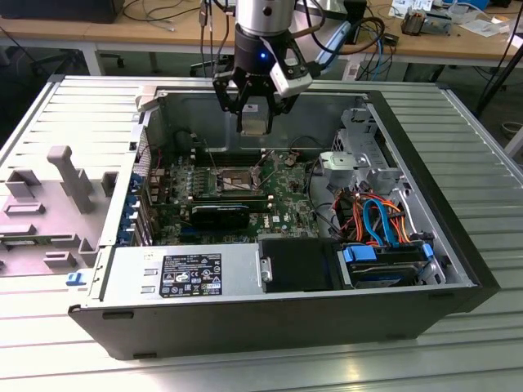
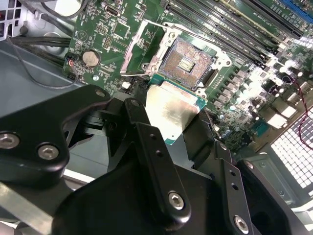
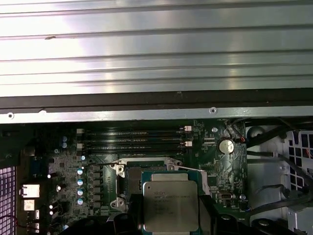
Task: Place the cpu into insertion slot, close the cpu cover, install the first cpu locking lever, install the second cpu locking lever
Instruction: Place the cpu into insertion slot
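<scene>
Cpu (image 2: 171, 111) sits between the jaws, which are clenched on two of its opposite edges. Past the jaw tips and apart from the chip lies the bare insertion slot (image 2: 188, 61). The cpu cover (image 2: 139, 46) stands swung open beside it.

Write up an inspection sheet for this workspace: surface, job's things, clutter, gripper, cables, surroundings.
Surface: ribbed metal table carrying an open computer case.
Job's things: cpu held clear of the insertion slot, not seated; slot bare; cpu cover swung open.
Clutter: grey fixture blocks at the exterior view's left.
Gripper: gripper shut on the cpu, above the case.
Cables: orange and blue cables inside the case, apart from the slot.
Surroundings: wooden desks behind.
</scene>
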